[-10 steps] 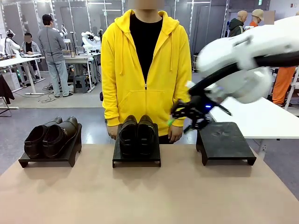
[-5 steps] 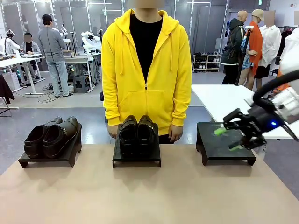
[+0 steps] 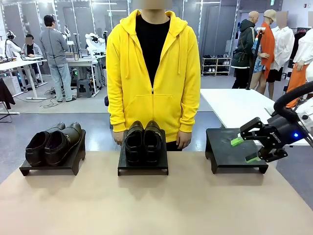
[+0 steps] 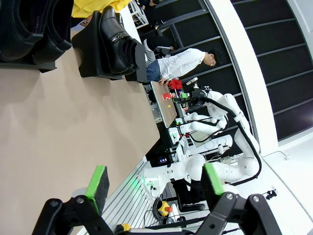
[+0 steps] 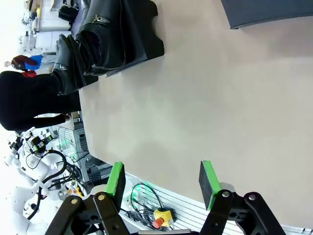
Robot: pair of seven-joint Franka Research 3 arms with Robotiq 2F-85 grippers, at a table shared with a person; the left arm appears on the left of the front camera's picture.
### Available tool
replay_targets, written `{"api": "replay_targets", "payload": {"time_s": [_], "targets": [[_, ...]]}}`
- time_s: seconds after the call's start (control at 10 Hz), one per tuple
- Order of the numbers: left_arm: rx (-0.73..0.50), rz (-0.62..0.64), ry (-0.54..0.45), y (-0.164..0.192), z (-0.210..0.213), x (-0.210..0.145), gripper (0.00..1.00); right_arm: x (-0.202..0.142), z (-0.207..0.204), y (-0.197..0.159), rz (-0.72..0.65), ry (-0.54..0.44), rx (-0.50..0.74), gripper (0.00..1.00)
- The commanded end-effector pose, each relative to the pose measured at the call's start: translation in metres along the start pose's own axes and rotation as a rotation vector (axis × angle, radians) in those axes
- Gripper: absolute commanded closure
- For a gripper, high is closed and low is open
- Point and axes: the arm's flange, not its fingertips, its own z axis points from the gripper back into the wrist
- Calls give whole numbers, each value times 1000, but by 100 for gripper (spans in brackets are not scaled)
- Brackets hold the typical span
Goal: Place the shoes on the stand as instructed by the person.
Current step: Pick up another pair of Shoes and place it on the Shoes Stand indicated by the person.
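Note:
Two pairs of glossy black shoes sit on black stands: one pair (image 3: pixel 54 144) on the left stand (image 3: pixel 49 169), the other (image 3: pixel 143 141) on the middle stand (image 3: pixel 143 169). The right stand (image 3: pixel 230 149) is bare. The person (image 3: pixel 152 73) in a yellow hoodie stands behind the middle stand, a hand at each side of it. My right gripper (image 3: pixel 245 150) hovers open over the right stand's right end, holding nothing. Its wrist view shows the open right gripper (image 5: pixel 161 178), the middle pair (image 5: pixel 117 24), the left pair (image 5: pixel 68 68) and the bare stand (image 5: pixel 264 10). My left gripper (image 4: pixel 155 180) is open and holds nothing, with both pairs in its view.
The brown table (image 3: pixel 156 205) stretches wide in front of the three stands. A white table (image 3: pixel 234 105) stands behind at the right. Other people and workbenches are in the background at the left.
My right arm has swung from beside the middle stand over to the right stand's right end, gripper still open. Shoes, stands and the person have not moved.

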Motion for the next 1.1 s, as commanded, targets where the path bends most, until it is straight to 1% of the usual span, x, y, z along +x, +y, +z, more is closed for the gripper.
{"api": "replay_targets", "payload": {"time_s": [0.0, 0.2, 0.3, 0.4, 0.5, 0.6, 0.7, 0.9, 1.0], "targets": [[2, -22, -16, -2, -2, 0, 4, 5, -1, 2, 4, 4, -1, 23], [2, -22, -16, -2, -2, 0, 4, 1, 0, 0, 0, 1, -1, 23], [2, -22, -16, -2, -2, 0, 4, 1, 31, -10, 10, 10, 74, 23], [2, -22, -16, -2, -2, 0, 4, 2, 57, -30, 3, 13, 161, 23], [2, -22, -16, -2, -2, 0, 4, 1, 77, -57, -8, 40, 197, 23], [2, -22, -16, -2, -2, 0, 4, 2, 92, -84, -39, 16, 253, 23], [2, -22, -16, -2, -2, 0, 4, -1, 109, -112, -32, 31, 320, 23], [2, -22, -16, -2, -2, 0, 4, -2, 129, -150, -21, 65, 460, 23], [2, -22, -16, -2, -2, 0, 4, -4, 131, -166, -18, 73, 497, 23]]}}
